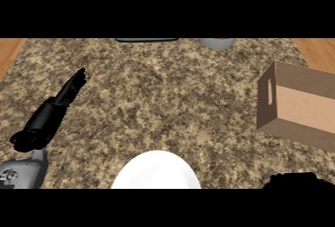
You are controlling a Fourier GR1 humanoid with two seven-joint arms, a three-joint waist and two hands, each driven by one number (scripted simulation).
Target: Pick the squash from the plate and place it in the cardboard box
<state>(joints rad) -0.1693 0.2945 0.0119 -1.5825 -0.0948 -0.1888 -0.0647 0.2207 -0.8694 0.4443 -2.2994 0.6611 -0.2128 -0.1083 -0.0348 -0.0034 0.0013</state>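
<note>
A white plate lies at the lower middle of the counter, and nothing shows on the part of it that I see. No squash is visible anywhere. The cardboard box stands at the right with its opening upward and a slot handle in its left wall. My left hand rests open at the left, fingers straight and pointing up and away, well apart from the plate. At the lower right edge a dark bit of my right hand shows, right of the plate and below the box; most of it is cut off.
A grey round object and a dark flat object sit at the counter's far edge. Wooden strips border the speckled counter top at both upper corners.
</note>
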